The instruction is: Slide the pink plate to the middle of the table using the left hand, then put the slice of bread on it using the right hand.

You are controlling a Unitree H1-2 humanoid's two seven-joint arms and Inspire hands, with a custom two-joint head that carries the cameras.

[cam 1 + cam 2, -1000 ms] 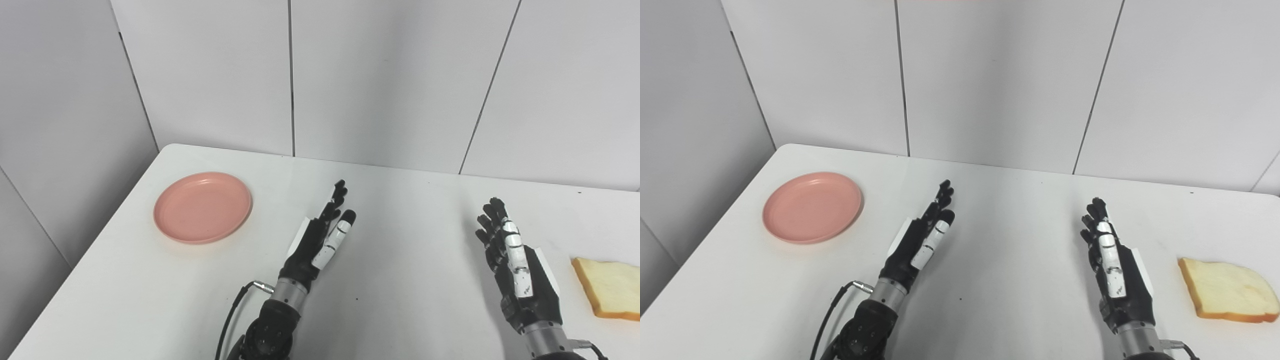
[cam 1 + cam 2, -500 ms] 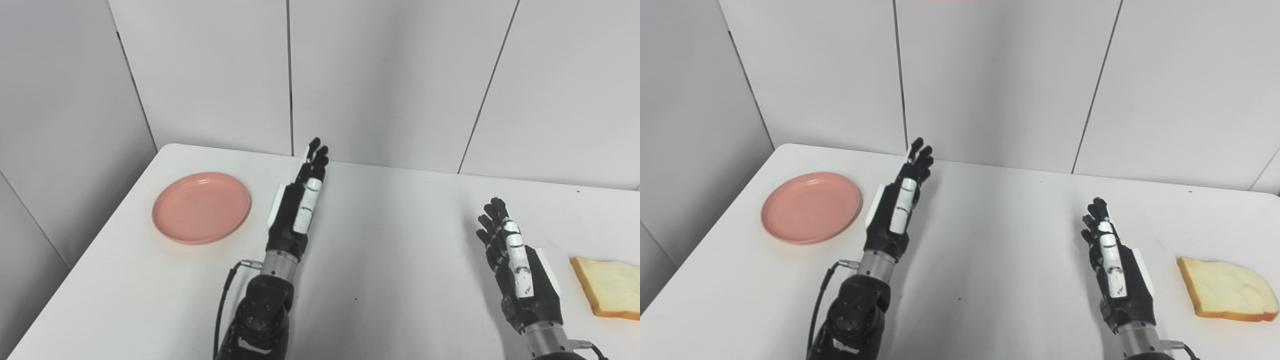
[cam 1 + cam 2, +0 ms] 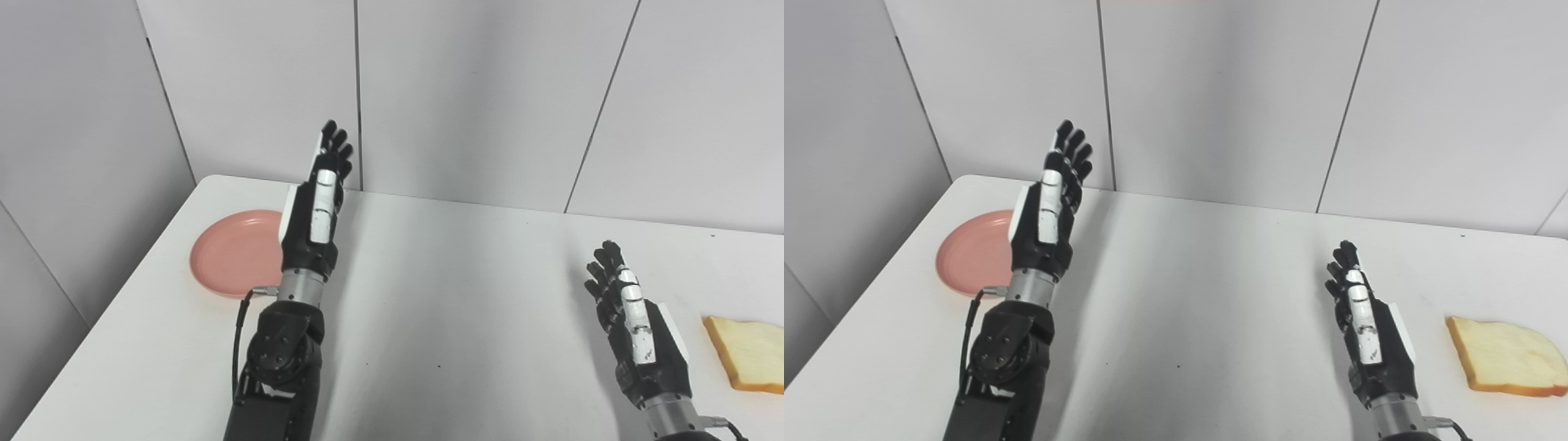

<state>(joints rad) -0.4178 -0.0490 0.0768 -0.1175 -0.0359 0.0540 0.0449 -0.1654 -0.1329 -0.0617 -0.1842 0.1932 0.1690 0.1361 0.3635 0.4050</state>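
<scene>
The open, empty left hand [image 3: 313, 214] is raised beside the pink plate [image 3: 229, 254]; a push on the near rim could slide it. The right hand [image 3: 1369, 340] is held open, well apart from the bread slice [image 3: 1507, 356].

Pink plate [image 3: 226, 254], white table [image 3: 465, 294] — golden-crusted pale bread [image 3: 1507, 361] (black-and-white hands [image 3: 1047, 214]).

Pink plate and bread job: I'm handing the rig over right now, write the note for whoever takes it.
Left robot hand: open, holding nothing, raised above the table beside the pink plate, not touching it.
Right robot hand: open, low over the table, short of the slice of bread.
Pink plate: at the table's left side, partly hidden behind the left arm.
Bread: flat on the table at the right edge of view.
Done: nothing yet.
Left: slide the plate to the middle, then place the bread on it.
</scene>
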